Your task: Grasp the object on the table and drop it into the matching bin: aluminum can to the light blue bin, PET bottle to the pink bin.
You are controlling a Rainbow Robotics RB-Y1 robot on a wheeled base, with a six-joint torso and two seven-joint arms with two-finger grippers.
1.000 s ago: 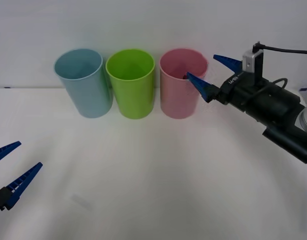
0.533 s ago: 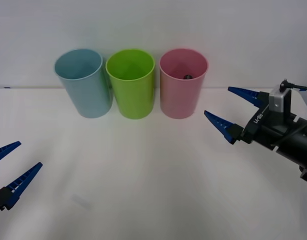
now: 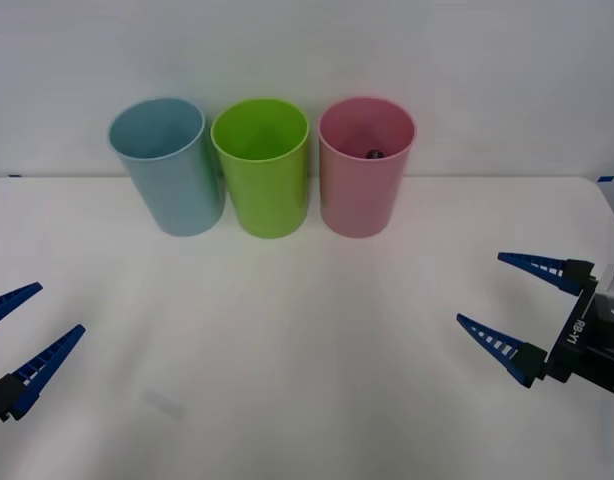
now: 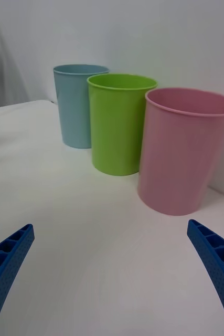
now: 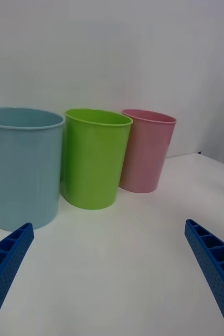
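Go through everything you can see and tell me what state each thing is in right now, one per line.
Bottle: inside the pink bin, only its dark cap showing.
Pink bin: upright, holding the bottle.
Green bin: upright, nothing visible inside.
Light blue bin: upright, nothing visible inside.
Right gripper: jaws open, empty, over the table at the right.
Left gripper: jaws open, empty, at the left edge.

front: you look down and forward over the desk | wrists: you look low across it from either side | shared: three bins at the far edge
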